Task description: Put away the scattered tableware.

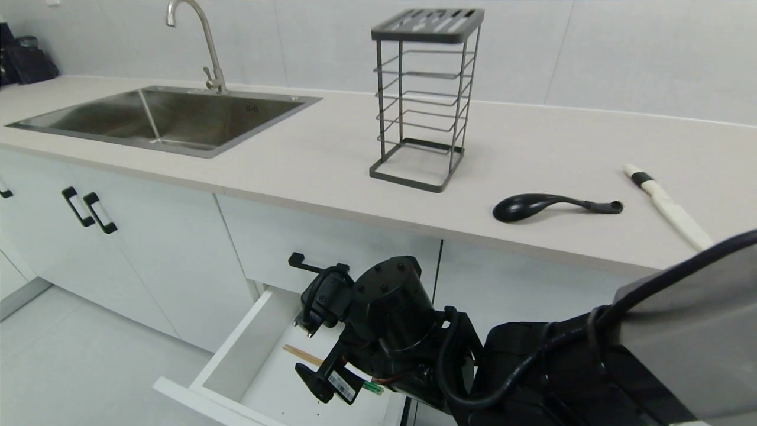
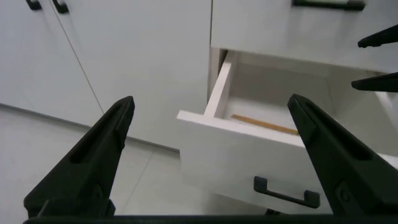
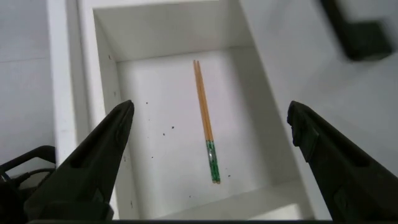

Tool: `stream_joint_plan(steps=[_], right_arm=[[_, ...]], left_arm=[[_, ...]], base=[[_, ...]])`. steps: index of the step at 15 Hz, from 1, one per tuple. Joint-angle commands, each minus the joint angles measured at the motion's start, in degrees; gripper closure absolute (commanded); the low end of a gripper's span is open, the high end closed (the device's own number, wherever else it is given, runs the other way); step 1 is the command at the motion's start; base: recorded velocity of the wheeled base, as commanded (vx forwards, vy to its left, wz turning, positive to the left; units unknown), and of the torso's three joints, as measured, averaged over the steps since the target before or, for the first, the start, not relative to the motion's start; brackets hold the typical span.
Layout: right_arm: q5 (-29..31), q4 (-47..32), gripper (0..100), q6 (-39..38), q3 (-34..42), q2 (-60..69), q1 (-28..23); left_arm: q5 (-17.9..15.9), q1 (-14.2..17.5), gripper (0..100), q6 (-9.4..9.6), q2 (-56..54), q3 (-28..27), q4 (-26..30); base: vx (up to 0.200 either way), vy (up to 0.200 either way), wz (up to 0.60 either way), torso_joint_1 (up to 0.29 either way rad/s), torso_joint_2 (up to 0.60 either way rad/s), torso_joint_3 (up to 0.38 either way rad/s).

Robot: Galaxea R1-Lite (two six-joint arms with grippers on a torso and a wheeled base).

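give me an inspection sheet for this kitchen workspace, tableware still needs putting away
surface: pale countertop, carrying the items below
job's things: black curved-handled spoon and white utensil with a black band lie apart on the countertop; wooden chopsticks with green tips lie in the open white drawer
clutter: dark objects at the countertop's far left end, too unclear to name
grippers: right end effector open, above the drawer; left end effector open, low, facing the drawer front
cables: black cable looped on the right arm
surroundings: steel sink, curved metal tap, dark wire rack, white cabinet doors
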State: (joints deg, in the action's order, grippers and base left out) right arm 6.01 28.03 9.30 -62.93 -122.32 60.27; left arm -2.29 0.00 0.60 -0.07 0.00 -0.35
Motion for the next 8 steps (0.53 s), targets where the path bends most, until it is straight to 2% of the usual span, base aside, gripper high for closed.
stream_joint_plan(steps=[1,5,8], right_arm=[[0.0,0.0,0,0.0,0.0,0.1,0.0],[0.0,-0.1,0,0.0,0.1,0.1,0.0],[0.0,-0.1,0,0.0,0.1,0.1,0.0]], left_arm=[[0.0,0.0,0,0.02,0.1,0.0,0.1],[0.0,0.0,0,0.02,0.1,0.0,0.1],[0.0,0.0,0,0.02,0.1,0.0,0.1]], base=[[0.0,0.0,0.0,0.163,-0.63,-0.183],[0.0,0.0,0.0,0.22,-0.5,-0.203],[0.0,0.0,0.0,0.092,-0.47,-0.22]])
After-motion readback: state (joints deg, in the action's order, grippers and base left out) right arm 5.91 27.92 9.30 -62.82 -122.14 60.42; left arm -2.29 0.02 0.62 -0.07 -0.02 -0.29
